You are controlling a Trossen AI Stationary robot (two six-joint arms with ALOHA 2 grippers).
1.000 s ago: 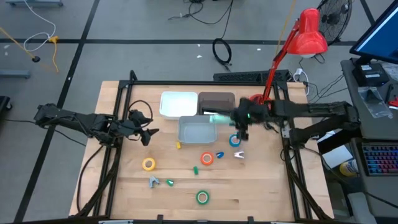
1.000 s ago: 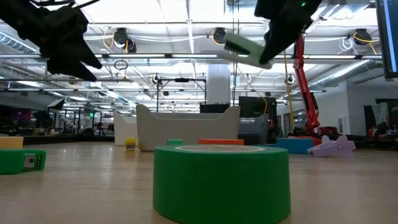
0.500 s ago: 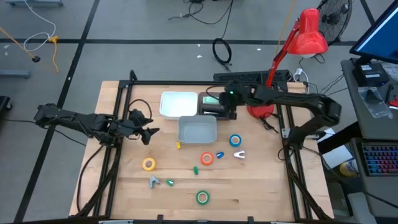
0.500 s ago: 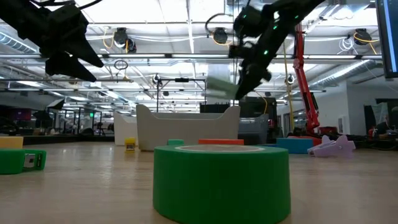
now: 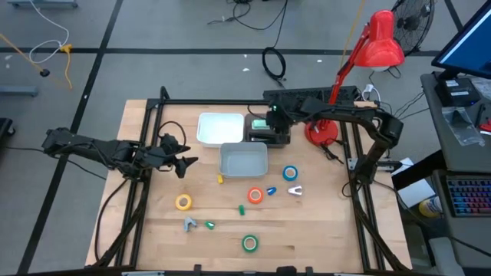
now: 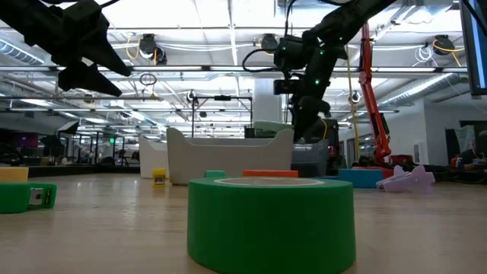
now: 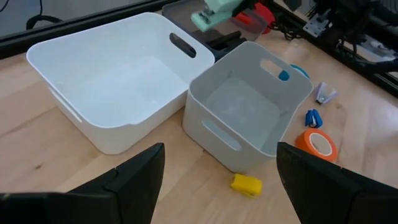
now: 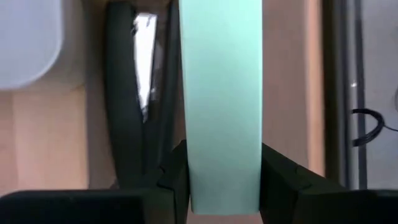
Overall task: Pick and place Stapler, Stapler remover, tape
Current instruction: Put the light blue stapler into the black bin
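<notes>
My right gripper [image 5: 271, 123] is shut on a mint-green stapler [image 8: 221, 93] over the brown bin [image 5: 278, 121] at the far side. A black stapler [image 8: 134, 93] lies in that bin. Yellow tape [image 5: 182, 202], orange tape [image 5: 255, 195], blue tape [image 5: 289, 174] and green tape [image 5: 249, 244] lie flat on the table. A pale stapler remover [image 5: 294, 190] and a grey one [image 5: 189, 224] lie among them. My left gripper [image 5: 184, 162] hovers open at the table's left, holding nothing. My right gripper pinches the mint stapler's two long sides [image 8: 186, 168] between its two fingers [image 8: 273, 177], near one end. The fingers slant down from the table's right and lie along the stapler, which reaches out ahead of them. The stapler is over the brown bin's inside.
A white bin and a grey bin stand beside the brown one, the white at the far side [image 5: 220, 127] and the grey nearer [image 5: 244, 159]. A yellow bit [image 7: 247, 185] and a small blue piece [image 5: 270, 191] lie on the wood. A red lamp [image 5: 380, 42] rises at the far right.
My right gripper has carried the mint stapler from above the nearer grey bin toward the table's far edge and left, and down over the brown bin. The stapler has turned with the wrist and now sits low behind the bin's rim in the low view.
</notes>
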